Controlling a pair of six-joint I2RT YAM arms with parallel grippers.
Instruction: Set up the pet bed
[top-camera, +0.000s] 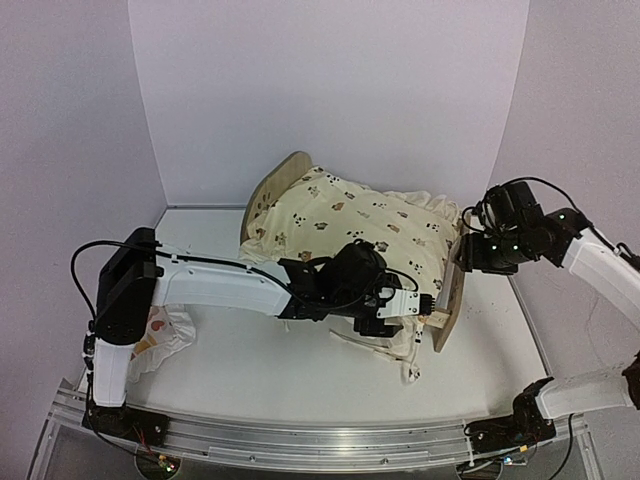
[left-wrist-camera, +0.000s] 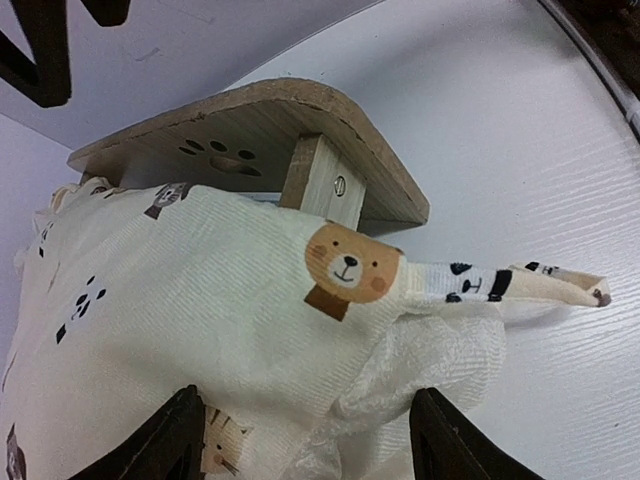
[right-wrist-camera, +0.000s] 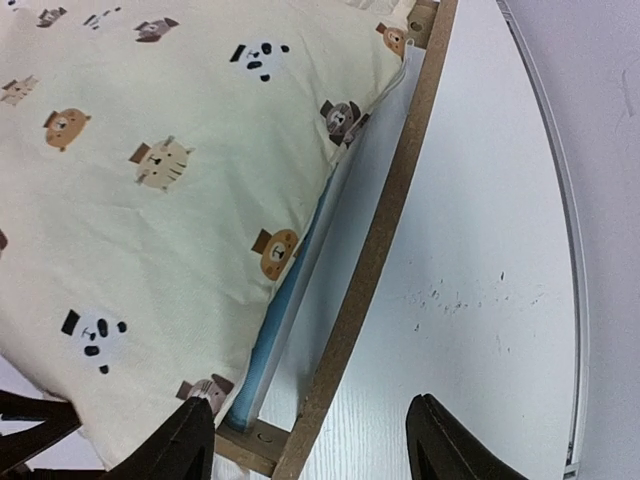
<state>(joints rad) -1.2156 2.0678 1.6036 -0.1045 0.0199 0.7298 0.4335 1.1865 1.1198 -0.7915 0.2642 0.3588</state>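
The left gripper (left-wrist-camera: 312, 445) is released. Its jaws stand wide apart, and the ruffled corner of the animal-print cushion (left-wrist-camera: 180, 300) lies loose between them. Just ahead of it rises the footboard (left-wrist-camera: 260, 125) of the pet bed (top-camera: 283, 182), which sits on the table (top-camera: 250, 365) between both claws. The right gripper (right-wrist-camera: 310, 440) is also released, its fingers spread to either side of the footboard's other end. The cushion is on its left and bare tabletop on its right.
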